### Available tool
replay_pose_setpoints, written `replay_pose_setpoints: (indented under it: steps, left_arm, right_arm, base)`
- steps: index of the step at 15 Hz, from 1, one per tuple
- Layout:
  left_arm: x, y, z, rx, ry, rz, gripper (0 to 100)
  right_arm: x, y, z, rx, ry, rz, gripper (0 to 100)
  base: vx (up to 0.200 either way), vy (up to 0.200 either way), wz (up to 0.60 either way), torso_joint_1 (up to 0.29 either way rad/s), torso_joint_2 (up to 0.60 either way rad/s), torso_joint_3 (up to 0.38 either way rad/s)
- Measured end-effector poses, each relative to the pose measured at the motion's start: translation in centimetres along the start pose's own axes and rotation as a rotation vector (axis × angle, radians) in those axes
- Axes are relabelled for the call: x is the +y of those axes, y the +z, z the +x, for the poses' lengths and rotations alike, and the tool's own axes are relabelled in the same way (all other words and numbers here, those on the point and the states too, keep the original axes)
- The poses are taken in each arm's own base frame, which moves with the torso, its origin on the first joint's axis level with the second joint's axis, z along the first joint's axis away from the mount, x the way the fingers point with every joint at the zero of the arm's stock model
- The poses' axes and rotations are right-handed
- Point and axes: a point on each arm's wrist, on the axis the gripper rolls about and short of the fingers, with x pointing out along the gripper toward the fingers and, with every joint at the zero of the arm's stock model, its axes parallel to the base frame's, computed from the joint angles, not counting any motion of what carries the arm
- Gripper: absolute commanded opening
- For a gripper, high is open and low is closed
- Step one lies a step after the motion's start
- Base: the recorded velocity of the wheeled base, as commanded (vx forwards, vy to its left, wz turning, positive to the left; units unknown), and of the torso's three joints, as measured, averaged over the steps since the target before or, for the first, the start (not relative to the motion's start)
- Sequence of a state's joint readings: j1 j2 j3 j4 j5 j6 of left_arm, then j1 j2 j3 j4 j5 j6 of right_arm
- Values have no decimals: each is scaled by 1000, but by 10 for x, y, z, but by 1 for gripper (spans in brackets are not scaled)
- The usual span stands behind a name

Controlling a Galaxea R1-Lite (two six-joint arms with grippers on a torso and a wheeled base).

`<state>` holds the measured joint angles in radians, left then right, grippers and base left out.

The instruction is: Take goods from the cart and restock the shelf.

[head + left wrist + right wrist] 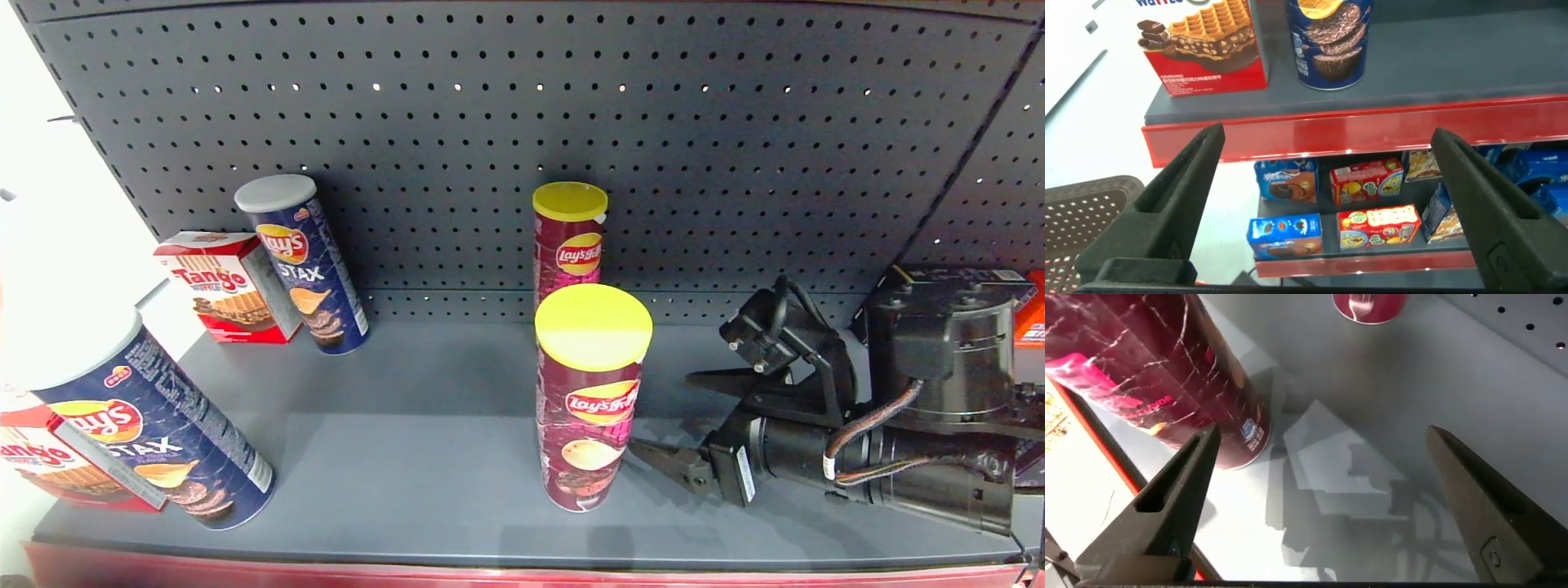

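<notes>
Two maroon chip cans with yellow lids stand upright on the grey shelf [408, 441]: one near the front [589, 400], one against the pegboard [570, 237]. My right gripper [665, 412] lies low over the shelf just right of the front can, open, holding nothing and apart from the can. In the right wrist view that front can [1167, 384] stands beside one finger of the right gripper [1321, 433], and the back can's base [1370, 304] lies beyond. My left gripper [1327, 131] hangs open and empty below and in front of the shelf's red edge [1355, 126].
Two blue chip cans [302, 261] [155, 425] and two red wafer boxes [229, 286] [49, 465] fill the shelf's left side. An orange box [1033, 314] sits at far right. Lower shelves hold small snack boxes [1368, 180]. A grey mesh basket [1086, 220] is beside the left gripper.
</notes>
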<state>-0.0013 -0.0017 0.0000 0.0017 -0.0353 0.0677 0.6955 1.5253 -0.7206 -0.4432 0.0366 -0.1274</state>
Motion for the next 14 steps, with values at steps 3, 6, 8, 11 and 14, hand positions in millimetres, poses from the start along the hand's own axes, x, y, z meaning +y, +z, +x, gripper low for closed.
replay_pose_setpoints:
  steps: [3, 6, 8, 11, 14]
  left_arm:
    - [0, 0, 0, 0, 0, 0, 100]
    - [0, 0, 0, 0, 0, -1, 100]
    - [0, 0, 0, 0, 0, -2, 100]
    - [0, 0, 0, 1, 3, -3, 100]
    - [0, 0, 0, 1, 4, -3, 100]
  right_arm:
    - [-3, 1, 0, -4, -10, 3, 100]
    - [-1, 1, 0, -4, -4, 0, 100]
    - [1, 1, 1, -2, 3, -2, 100]
    - [2, 1, 1, -1, 9, -5, 100]
    - [2, 0, 0, 1, 7, -2, 100]
  base:
    - [0, 0, 0, 0, 0, 0]
    - [0, 0, 0, 0, 0, 0]
    - [0, 0, 0, 0, 0, 0]
    - [0, 0, 0, 0, 0, 0]
    - [0, 0, 0, 0, 0, 0]
